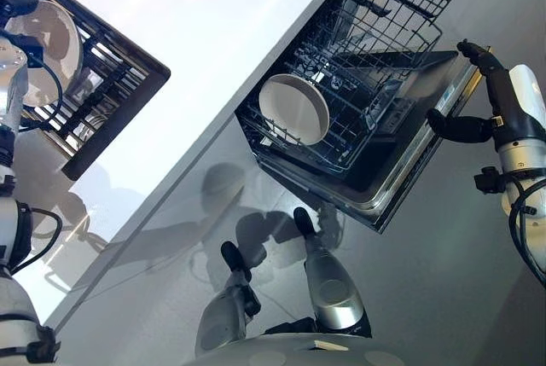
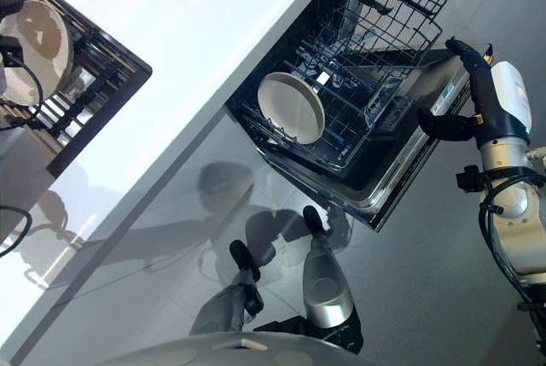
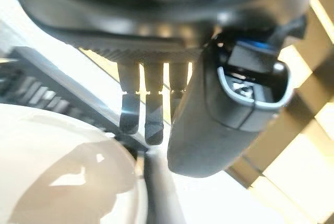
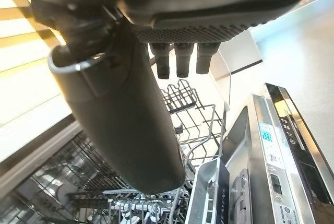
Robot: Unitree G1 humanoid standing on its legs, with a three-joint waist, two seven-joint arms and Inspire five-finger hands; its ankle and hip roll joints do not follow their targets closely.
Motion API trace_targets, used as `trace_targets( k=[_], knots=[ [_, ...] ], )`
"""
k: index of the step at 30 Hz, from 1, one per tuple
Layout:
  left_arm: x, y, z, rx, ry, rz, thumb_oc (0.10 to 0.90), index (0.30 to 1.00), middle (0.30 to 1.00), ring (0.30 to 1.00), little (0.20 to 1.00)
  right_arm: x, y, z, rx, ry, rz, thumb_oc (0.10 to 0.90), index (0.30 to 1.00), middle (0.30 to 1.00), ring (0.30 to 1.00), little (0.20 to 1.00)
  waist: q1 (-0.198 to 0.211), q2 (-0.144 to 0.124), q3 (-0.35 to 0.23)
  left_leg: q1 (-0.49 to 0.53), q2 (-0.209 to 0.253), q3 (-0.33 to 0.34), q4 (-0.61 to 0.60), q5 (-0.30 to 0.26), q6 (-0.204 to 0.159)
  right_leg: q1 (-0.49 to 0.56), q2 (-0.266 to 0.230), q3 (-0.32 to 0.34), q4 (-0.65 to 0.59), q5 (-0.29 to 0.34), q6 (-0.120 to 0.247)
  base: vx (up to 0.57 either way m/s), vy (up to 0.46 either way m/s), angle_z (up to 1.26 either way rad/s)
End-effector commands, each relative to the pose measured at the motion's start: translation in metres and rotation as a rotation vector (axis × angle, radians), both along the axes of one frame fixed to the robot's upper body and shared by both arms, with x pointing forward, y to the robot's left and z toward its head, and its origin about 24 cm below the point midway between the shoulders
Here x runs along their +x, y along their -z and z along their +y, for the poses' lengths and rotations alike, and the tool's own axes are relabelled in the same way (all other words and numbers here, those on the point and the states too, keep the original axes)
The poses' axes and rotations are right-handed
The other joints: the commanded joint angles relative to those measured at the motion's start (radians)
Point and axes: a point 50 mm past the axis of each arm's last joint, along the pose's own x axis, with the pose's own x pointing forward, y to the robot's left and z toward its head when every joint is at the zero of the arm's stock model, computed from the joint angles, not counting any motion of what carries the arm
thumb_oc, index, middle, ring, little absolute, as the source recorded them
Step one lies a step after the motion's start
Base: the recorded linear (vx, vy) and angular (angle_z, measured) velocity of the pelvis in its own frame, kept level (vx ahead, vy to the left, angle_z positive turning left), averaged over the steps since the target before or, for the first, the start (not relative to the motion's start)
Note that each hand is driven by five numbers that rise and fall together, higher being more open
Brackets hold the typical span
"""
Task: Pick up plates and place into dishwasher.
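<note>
One round white plate [image 1: 294,108] sits in my dishwasher's wire rack [image 1: 358,106]; another cream plate [image 1: 43,42] waits at ten o'clock by my closing, empty left hand [image 3: 156,114], right hand [image 1: 478,93] loose at three, holding nothing.

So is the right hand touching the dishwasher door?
Cannot tell. In the left eye view the right hand overlaps the edge of the door, but whether the two meet stays unclear; the right wrist view doesn't show contact either.

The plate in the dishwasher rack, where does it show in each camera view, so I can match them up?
Left eye view: the plate stands in the lower rack, centre of the picture.
Right eye view: the same plate, centre, slightly left.
Left wrist view: not this plate; a different pale plate lies past the left hand.
Right wrist view: I cannot make it out among the rack wires.
Shared landmark: the open dishwasher door, also in the right wrist view.
</note>
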Motion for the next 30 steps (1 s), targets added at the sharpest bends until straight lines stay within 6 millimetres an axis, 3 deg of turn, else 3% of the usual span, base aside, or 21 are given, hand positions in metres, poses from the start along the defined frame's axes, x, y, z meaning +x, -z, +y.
trace_targets(
  k=[1,8,9,13,21,30],
  knots=[
    [-0.017,-0.032,0.003,0.107,0.031,-0.120,0.100,0.300,0.300,0.300,0.200,-0.016,-0.042,0.002,-0.076,-0.042,-0.189,0.800,0.900,0.900,0.900,0.900,0.007,0.040,-0.224,0.063,-0.010,0.014,0.005,-0.084,-0.010,0.045,-0.004,-0.040,0.040,-0.078,0.051,0.04,-0.044,0.03],
    [-0.019,-0.007,0.013,0.098,0.018,-0.018,0.100,0.300,0.300,0.300,0.200,-0.021,-0.034,0.001,-0.057,-0.045,-0.155,0.800,0.900,0.900,0.900,0.900,0.024,0.051,-0.270,0.090,-0.008,0.009,0.005,-0.088,-0.010,0.082,0.000,-0.048,0.035,-0.091,0.049,0.02,-0.047,0.01],
    [-0.020,-0.002,0.017,0.089,-0.002,-0.009,0.800,0.900,0.900,0.900,0.900,-0.020,-0.033,0.002,-0.052,-0.050,-0.151,0.800,0.900,0.900,0.900,0.900,0.026,0.052,-0.274,0.094,-0.007,0.009,0.005,-0.088,-0.009,0.086,0.001,-0.050,0.036,-0.093,0.048,0.00,-0.047,0.01],
    [-0.019,0.018,0.017,0.063,-0.017,-0.018,0.800,0.900,0.900,0.900,0.900,-0.020,-0.028,0.004,-0.031,-0.056,-0.137,0.800,0.900,0.900,0.900,0.900,0.036,0.043,-0.282,0.099,-0.006,0.003,0.005,-0.089,-0.007,0.093,0.003,-0.054,0.038,-0.098,0.043,-0.02,-0.052,0.01],
    [-0.011,0.084,-0.013,0.001,0.038,0.012,0.800,0.900,0.900,0.900,0.900,-0.019,-0.013,0.010,0.007,-0.045,-0.130,0.800,0.900,0.900,0.900,0.900,0.044,0.016,-0.282,0.099,-0.005,-0.013,0.005,-0.086,-0.003,0.099,0.010,-0.055,0.033,-0.096,0.038,-0.03,-0.041,0.06],
    [-0.009,0.111,-0.024,-0.050,0.051,0.045,0.800,0.900,0.900,0.900,0.900,-0.020,-0.004,0.013,0.032,-0.036,-0.124,0.800,0.900,0.900,0.900,0.900,0.043,-0.002,-0.277,0.101,0.000,-0.010,0.005,-0.081,0.001,0.099,0.018,-0.057,0.031,-0.089,0.036,-0.01,-0.021,0.04]
  ],
)
